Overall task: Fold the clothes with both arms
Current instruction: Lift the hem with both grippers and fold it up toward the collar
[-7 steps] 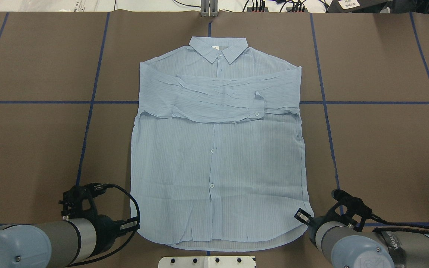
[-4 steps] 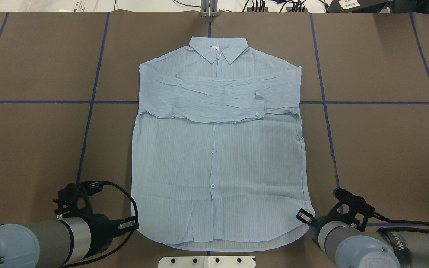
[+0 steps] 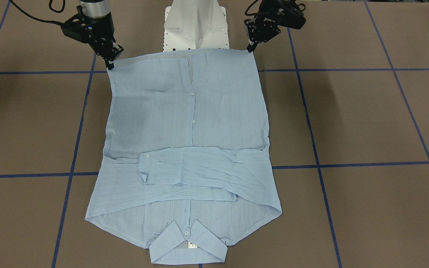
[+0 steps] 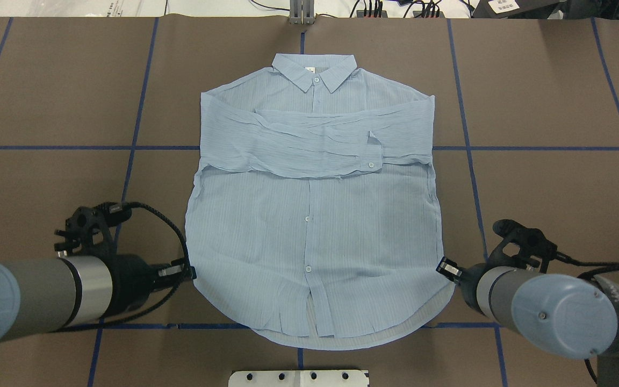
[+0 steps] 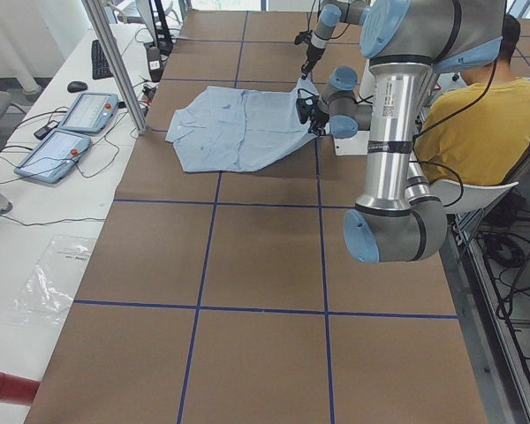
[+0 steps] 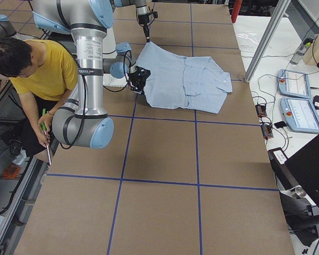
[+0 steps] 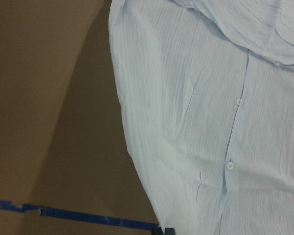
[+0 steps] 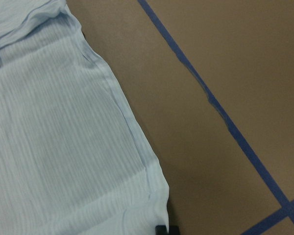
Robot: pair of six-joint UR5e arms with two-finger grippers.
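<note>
The light blue striped shirt (image 4: 315, 215) lies face up on the brown table, collar (image 4: 314, 70) at the far side, both sleeves folded across the chest. My left gripper (image 4: 188, 269) is shut on the hem's left corner. My right gripper (image 4: 445, 267) is shut on the hem's right corner. In the front-facing view the hem runs taut and raised between the left gripper (image 3: 251, 48) and the right gripper (image 3: 111, 65). Each wrist view shows shirt cloth (image 7: 210, 122) (image 8: 54, 147) running up from a dark fingertip at the bottom edge.
The white pedestal base (image 4: 299, 378) stands just behind the hem. Blue tape lines (image 4: 127, 177) grid the table. A person in a yellow top (image 5: 486, 124) sits beside the robot. Control tablets (image 5: 71, 128) lie on a side table, and a metal post (image 4: 301, 13) stands past the collar.
Both grippers have moved away from the base toward the collar, carrying the hem corners with them. The hem has risen off the table and its under layer now shows.
</note>
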